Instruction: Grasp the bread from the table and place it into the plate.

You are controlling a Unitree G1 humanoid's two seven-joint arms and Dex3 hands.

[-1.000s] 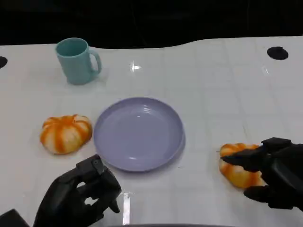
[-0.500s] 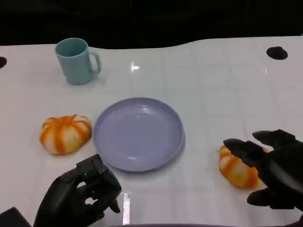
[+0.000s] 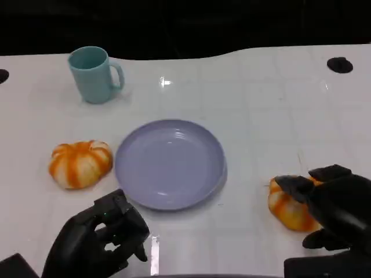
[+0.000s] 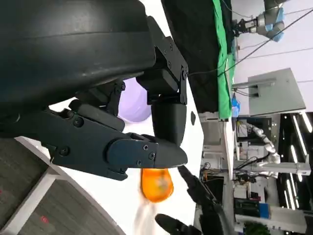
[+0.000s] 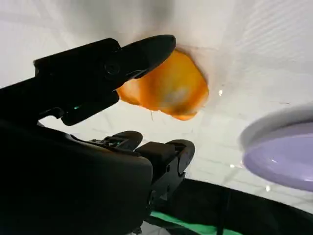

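The orange-and-white bread (image 3: pixel 288 204) lies on the white table (image 3: pixel 261 104), right of the lavender plate (image 3: pixel 169 163). The right hand (image 3: pixel 336 202), nearer than the left, hovers over its far right side, fingers spread and not yet closed on it.

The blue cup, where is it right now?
In the head view, the blue cup stands upright at the far left of the white table, beyond the purple plate and the left bread.

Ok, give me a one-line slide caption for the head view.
Right hand reaches over an orange bread beside the empty purple plate; a second bread and teal mug wait.
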